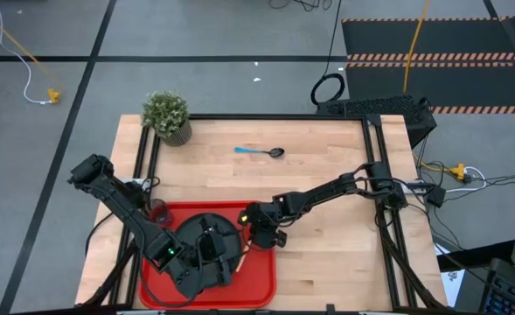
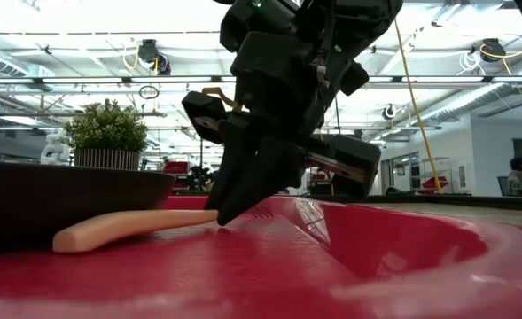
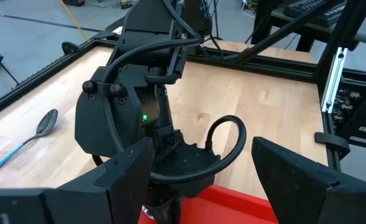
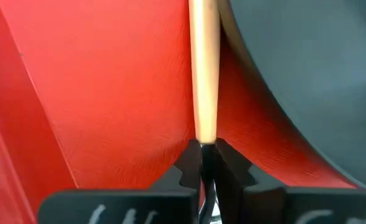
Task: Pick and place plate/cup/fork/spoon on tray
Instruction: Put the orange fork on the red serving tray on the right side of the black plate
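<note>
The red tray [image 1: 259, 282] lies at the table's near edge with the black plate [image 1: 196, 227] on it. The orange-handled fork [image 1: 240, 259] lies on the tray floor just right of the plate, its head hidden. My right gripper [image 4: 204, 163] is shut on it, slanting down from the right. My left gripper [image 3: 201, 190] hangs open above the plate, touching nothing. The blue-handled spoon [image 1: 259, 152] lies on the bare wood at the far side. The dark cup [image 1: 159, 210] stands by the tray's far left corner. My right gripper pinches the fork between its two fingertips [image 2: 228, 206], just where the orange handle ends [image 4: 205, 138] and the thin dark neck begins. The fingers slant down from the table's far right and lie in line with the handle. The handle's free end [image 2: 70, 239] rests on the tray floor.
A potted green plant [image 1: 167, 115] stands at the table's far left corner. The plate's rim [image 4: 307, 74] runs close beside the fork handle. Bare wood lies right of the tray and around the spoon [image 3: 27, 134]. Black frame rails border the table's sides.
</note>
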Robot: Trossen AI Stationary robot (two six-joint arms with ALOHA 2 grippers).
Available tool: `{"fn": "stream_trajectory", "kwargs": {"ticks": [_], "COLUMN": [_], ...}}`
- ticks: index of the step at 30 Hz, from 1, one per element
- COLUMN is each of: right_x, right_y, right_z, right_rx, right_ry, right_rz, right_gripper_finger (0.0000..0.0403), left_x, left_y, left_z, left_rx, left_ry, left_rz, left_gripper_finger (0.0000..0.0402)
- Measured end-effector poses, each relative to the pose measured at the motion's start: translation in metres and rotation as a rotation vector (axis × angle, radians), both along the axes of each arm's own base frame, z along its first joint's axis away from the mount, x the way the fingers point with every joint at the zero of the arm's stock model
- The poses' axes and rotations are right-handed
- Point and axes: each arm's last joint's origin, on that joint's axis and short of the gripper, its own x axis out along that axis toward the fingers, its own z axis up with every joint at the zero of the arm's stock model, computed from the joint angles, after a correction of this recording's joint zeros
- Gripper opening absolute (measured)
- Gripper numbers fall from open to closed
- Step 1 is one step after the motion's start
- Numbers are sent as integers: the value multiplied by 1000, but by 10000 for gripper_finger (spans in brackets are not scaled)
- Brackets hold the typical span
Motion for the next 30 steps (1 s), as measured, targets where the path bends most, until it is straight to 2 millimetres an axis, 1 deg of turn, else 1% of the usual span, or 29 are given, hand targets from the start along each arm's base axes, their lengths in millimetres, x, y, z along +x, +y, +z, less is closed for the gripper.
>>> {"fn": "stream_trajectory", "kwargs": {"ticks": [8,13,19,25,28,30], "right_x": [-8,-15,-20,-25,-28,-31], "right_y": [7,14,25,27,29,31], "right_z": [15,24,38,37,36,40], "right_rx": [-37,-30,2,11,16,22], "right_ry": [7,35,29,91,116,132], "right_rz": [22,25,19,-4,-10,-20], "right_gripper_finger": [2,2,2,1,1,1], "left_x": [0,0,1,5,11,16], "left_y": [0,0,1,5,3,-3], "left_z": [0,0,0,1,-6,-15], "left_rx": [4,3,0,-49,-56,-24], "left_ry": [0,-1,-6,-25,-29,-18], "left_rz": [-2,-2,4,41,51,26], "left_gripper_finger": [278,278,278,278,278,278]}}
